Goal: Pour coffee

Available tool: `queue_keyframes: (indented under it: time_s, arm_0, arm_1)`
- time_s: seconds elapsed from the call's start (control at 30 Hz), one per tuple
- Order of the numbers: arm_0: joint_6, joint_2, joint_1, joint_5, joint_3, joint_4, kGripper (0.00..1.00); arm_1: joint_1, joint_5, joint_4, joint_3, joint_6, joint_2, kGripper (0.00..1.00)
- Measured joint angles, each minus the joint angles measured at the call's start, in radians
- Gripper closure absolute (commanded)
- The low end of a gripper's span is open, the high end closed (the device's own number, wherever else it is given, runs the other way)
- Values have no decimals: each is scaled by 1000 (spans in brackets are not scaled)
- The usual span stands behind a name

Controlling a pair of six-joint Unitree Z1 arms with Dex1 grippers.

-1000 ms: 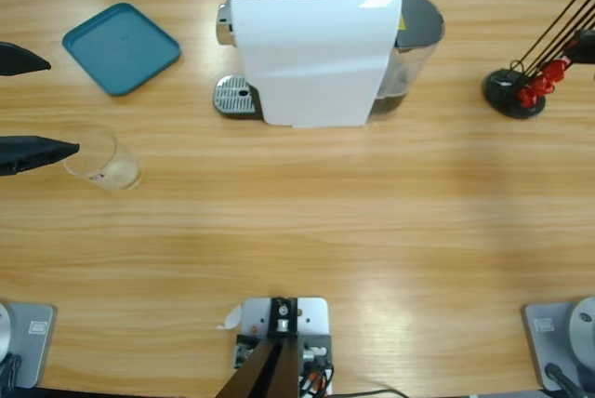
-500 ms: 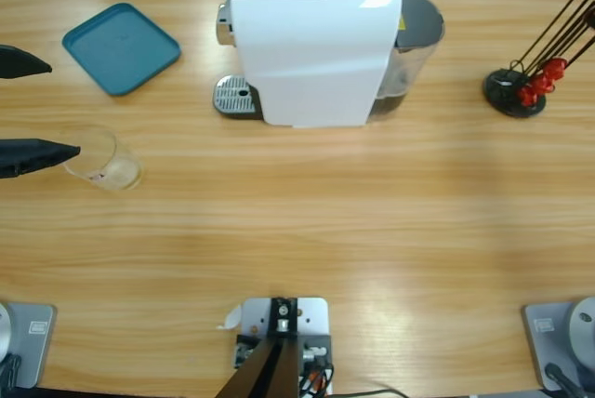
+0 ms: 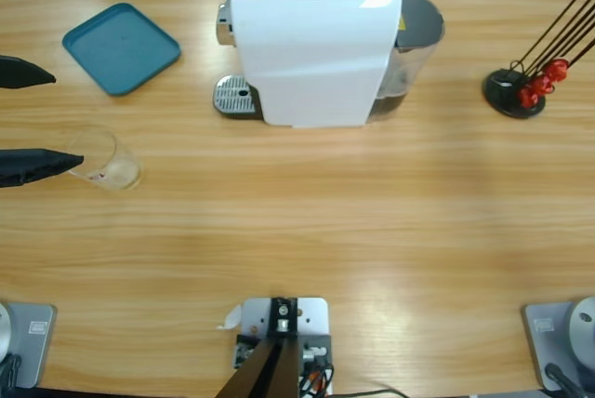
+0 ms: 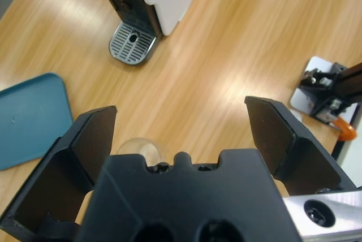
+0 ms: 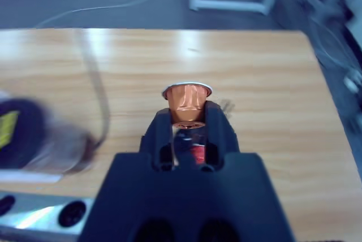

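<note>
Coffee is not showing as a dark fill anywhere yet: you are looking at a clear tumbler [image 3: 102,159] that is standing near the desk's [image 3: 372,221] left edge holding only a faint residue. Your left tool [image 3: 42,119] is sitting with its jaws spread wide, well above the tumbler and apparently not touching it. Your right tool [image 5: 188,126] is pinching an orange capsule [image 5: 186,102] between nearly closed jaws, outside the high view. The coffee machine [image 3: 316,45] and its drip tray [image 3: 234,97] are standing well apart from the tumbler, with a teal tray [image 3: 121,47] beside it.

Risks you are facing:
- Closing off-centre is likely to tip or skid the light tumbler.
- Squeezing hard may crack it.
- Loosening the right tool would drop the capsule.
</note>
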Motion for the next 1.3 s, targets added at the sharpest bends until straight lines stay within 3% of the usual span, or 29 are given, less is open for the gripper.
queue_keyframes:
  time_s: [0.07,0.23,0.47,0.67,0.93,1.3]
  arm_0:
    - [0,0,0,0,2,0,23]
    - [-3,-7,0,0,7,0,23]
    - [-12,-100,0,1,17,48,23]
    - [-12,-226,1,23,27,177,23]
    - [-14,-291,1,31,32,225,23]
    - [-14,-287,1,31,32,224,23]
  arm_1:
    - [62,82,41,-8,-43,-47,1000]
    - [185,428,89,-32,-233,-129,1000]
    - [361,577,156,-257,-497,12,1000]
    - [500,631,270,-581,-676,276,1000]
    - [542,677,282,-805,-707,573,1000]
    - [503,525,238,-809,-731,689,1000]
